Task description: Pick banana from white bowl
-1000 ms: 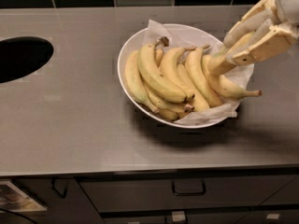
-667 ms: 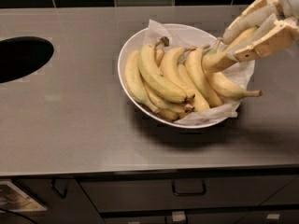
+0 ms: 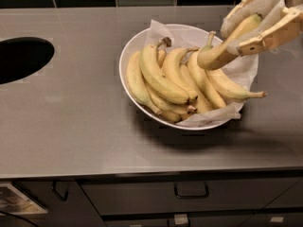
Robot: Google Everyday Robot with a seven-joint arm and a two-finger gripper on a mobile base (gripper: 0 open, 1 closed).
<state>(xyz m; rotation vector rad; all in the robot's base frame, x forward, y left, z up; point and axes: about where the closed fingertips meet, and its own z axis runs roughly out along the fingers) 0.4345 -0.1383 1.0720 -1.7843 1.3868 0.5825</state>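
A large white bowl [image 3: 137,46] lined with crumpled white paper stands on the grey counter and holds several yellow bananas. My gripper [image 3: 236,34] comes in from the upper right, over the bowl's right side. It is shut on one banana [image 3: 215,56], held tilted with its green-tinged stem pointing up and left, lifted clear of the other bananas [image 3: 165,77]. The banana's far end shows between the fingers [image 3: 265,34]. A banana with a long thin stem [image 3: 236,90] lies at the bowl's right rim.
The grey counter [image 3: 71,126] runs across the view, with a dark round opening [image 3: 21,58] at the left. Dark tiles line the back wall. Drawers with handles [image 3: 191,193] sit below the counter's front edge.
My gripper has risen up and to the right with the banana in it, lifting it out of the bunch. The other bananas and the bowl stay put.
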